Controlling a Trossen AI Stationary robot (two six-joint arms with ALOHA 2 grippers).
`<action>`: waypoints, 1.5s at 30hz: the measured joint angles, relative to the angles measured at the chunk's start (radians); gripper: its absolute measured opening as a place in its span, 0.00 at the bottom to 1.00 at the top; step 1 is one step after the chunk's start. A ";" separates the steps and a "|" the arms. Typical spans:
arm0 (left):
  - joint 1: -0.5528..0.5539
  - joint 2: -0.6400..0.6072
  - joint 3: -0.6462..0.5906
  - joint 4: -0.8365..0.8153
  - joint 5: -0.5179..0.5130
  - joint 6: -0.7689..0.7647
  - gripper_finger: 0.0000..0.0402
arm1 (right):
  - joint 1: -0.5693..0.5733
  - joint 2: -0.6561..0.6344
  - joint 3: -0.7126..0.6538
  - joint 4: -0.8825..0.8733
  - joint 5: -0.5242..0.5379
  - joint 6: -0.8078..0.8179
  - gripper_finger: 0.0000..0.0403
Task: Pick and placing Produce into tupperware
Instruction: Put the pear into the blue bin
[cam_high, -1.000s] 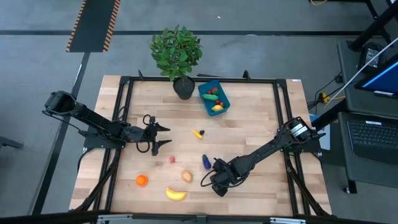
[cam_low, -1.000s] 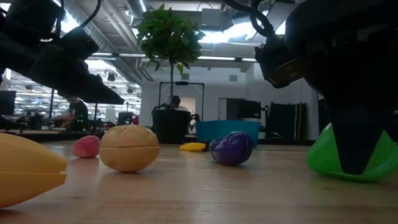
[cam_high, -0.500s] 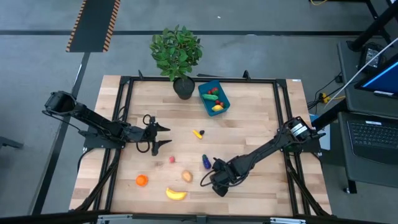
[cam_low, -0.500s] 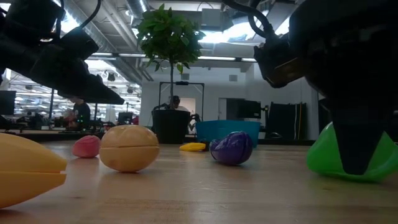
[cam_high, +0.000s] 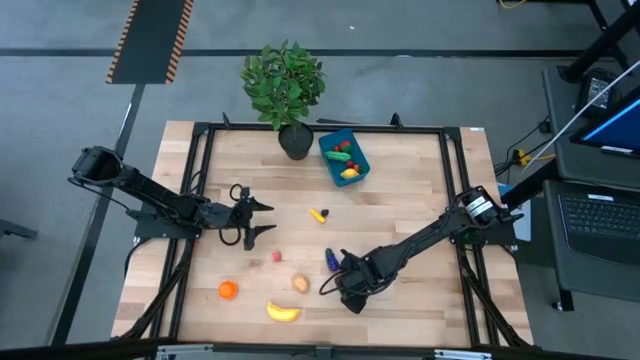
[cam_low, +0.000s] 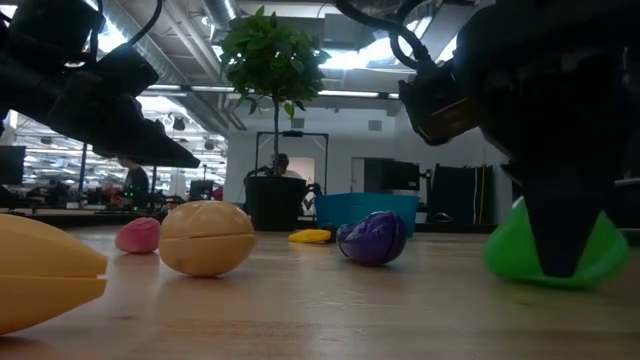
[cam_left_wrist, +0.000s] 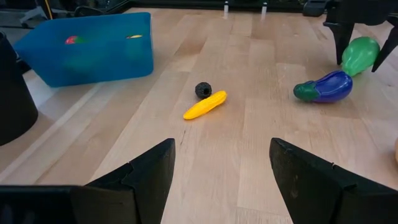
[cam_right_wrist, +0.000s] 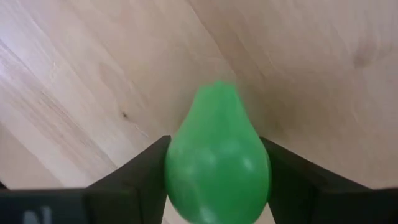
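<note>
My right gripper (cam_high: 345, 293) is near the table's near edge, with its fingers around a green pear-shaped fruit (cam_right_wrist: 217, 162) that also shows in the low view (cam_low: 520, 255). A purple eggplant (cam_high: 329, 260), a tan potato (cam_high: 301, 283), a banana (cam_high: 283, 312), an orange (cam_high: 228, 290) and a pink berry (cam_high: 277, 257) lie on the wood nearby. The blue tupperware (cam_high: 343, 157) stands at the far side with several pieces of produce inside. My left gripper (cam_high: 262, 218) waits open over the table's left half. My right gripper pinches the green fruit at its wide body (cam_right_wrist: 186, 174) between the two fingers, one on each side. The fingers come from above, pointing down. The fruit's narrow end (cam_right_wrist: 217, 90) points away from the wrist. In the low view its underside (cam_low: 510, 280) is at the tabletop.
A potted plant (cam_high: 285, 85) stands at the far edge beside the tupperware. A small yellow fruit (cam_left_wrist: 205, 104) and a dark berry (cam_left_wrist: 203, 90) lie mid-table. A black frame (cam_high: 200, 160) borders the table's sides. There is bare wood on the right half (cam_high: 420, 190).
My right gripper, with the green fruit between its fingers, has shifted a little toward the table's left. The fruit has moved along with it.
</note>
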 joint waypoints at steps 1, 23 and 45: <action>0.000 0.000 0.000 0.000 0.000 0.000 0.63 | 0.000 0.000 0.000 0.004 0.015 -0.011 0.53; 0.000 0.000 0.000 -0.011 0.000 0.000 0.63 | -0.002 0.001 0.215 -0.270 0.151 -0.144 0.53; 0.000 0.000 0.000 -0.011 0.000 0.001 0.63 | 0.028 -0.260 0.141 -0.404 0.516 -0.136 0.53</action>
